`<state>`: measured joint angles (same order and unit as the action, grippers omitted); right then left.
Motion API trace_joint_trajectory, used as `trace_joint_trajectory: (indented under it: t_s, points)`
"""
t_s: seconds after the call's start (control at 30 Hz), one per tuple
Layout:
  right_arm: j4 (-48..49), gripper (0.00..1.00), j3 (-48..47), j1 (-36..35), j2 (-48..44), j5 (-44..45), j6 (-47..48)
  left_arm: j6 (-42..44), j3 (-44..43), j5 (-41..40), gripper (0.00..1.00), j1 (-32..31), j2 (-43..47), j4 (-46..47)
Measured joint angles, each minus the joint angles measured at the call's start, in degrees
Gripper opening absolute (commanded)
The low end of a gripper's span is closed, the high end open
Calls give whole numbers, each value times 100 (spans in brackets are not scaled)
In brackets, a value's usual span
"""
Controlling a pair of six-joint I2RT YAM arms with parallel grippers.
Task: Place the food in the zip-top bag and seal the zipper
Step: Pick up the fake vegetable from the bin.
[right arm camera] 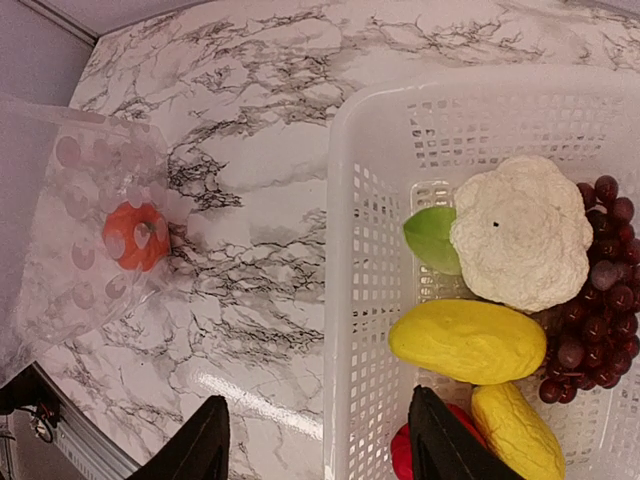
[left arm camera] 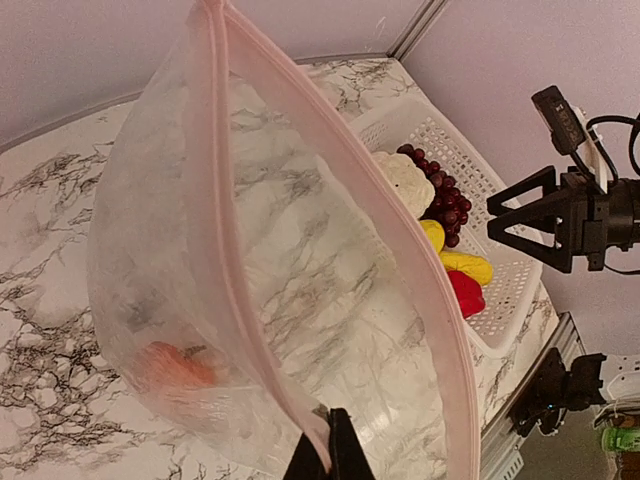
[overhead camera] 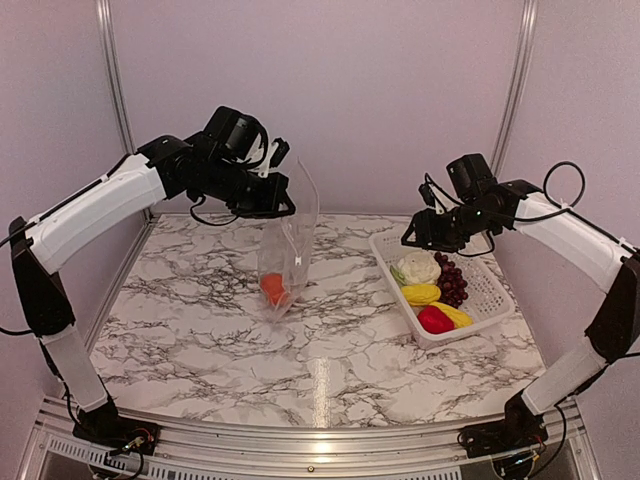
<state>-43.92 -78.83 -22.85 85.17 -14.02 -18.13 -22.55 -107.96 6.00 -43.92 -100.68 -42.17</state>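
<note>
My left gripper [overhead camera: 272, 168] is shut on the pink zipper edge [left arm camera: 235, 270] of the clear zip-top bag [overhead camera: 287, 245] and holds it up, mouth open, its bottom on the table. The orange fruit [overhead camera: 273, 288] lies inside the bag, and it also shows in the left wrist view [left arm camera: 172, 368] and the right wrist view [right arm camera: 136, 236]. My right gripper [overhead camera: 418, 232] is open and empty, hovering above the basket's left rim. In the basket lie the white cauliflower [right arm camera: 520, 232], the purple grapes [right arm camera: 600, 300], two yellow pieces [right arm camera: 466, 342] and the red piece [overhead camera: 434, 319].
The white lattice basket [overhead camera: 485, 285] stands at the right of the marble table. Purple walls with metal posts enclose the back and sides. The table's metal front rail runs along the near edge.
</note>
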Motion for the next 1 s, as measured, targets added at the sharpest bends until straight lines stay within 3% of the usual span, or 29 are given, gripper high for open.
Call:
trace_joint_trajectory:
  t_s: [0.67,1.0]
  points:
    - [-44,63,376,44,24,374,74,42,0,234,0,-146,-24,313]
    - [-702,68,448,70,420,424,382,-188,520,321,0,-149,-17,442]
